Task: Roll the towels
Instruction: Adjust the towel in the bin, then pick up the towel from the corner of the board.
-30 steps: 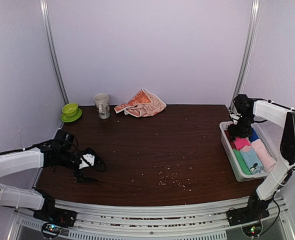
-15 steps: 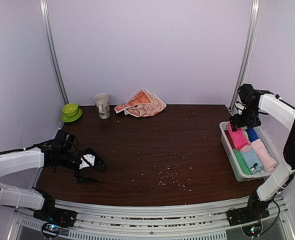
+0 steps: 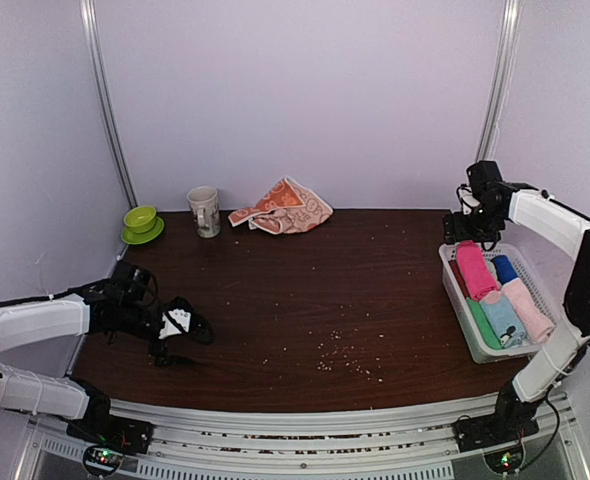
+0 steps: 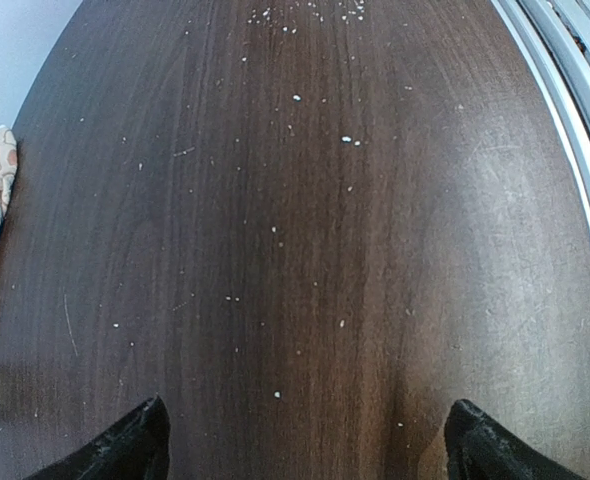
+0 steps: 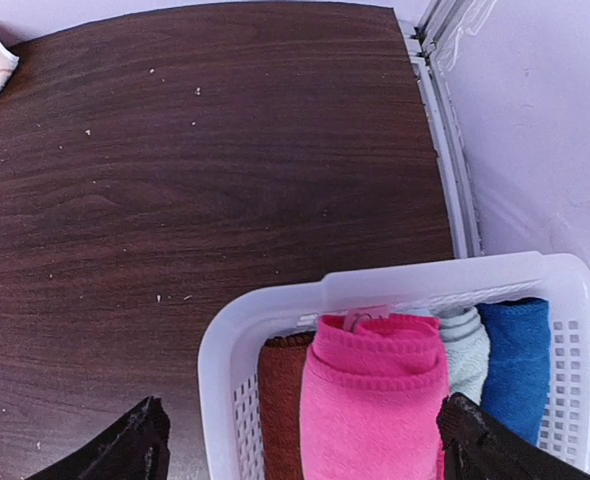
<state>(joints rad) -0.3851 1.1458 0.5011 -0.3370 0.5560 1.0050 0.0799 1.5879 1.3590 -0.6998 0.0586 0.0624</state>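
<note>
At the right end of the bench (image 3: 325,285), my right claw (image 3: 468,232) hangs over the far end of the white basket (image 5: 275,300). Its fingers are spread wide and they hold nothing. Below it the hot pink towel (image 5: 375,400) lies rolled inside the basket, between a brown roll (image 5: 280,400) and a pale roll (image 5: 465,345). My left claw (image 3: 180,338) is low over the left side of the bench, wide open and also empty. The orange-peach towel (image 3: 283,207) lies crumpled at the far edge, near a mug (image 3: 204,211).
</note>
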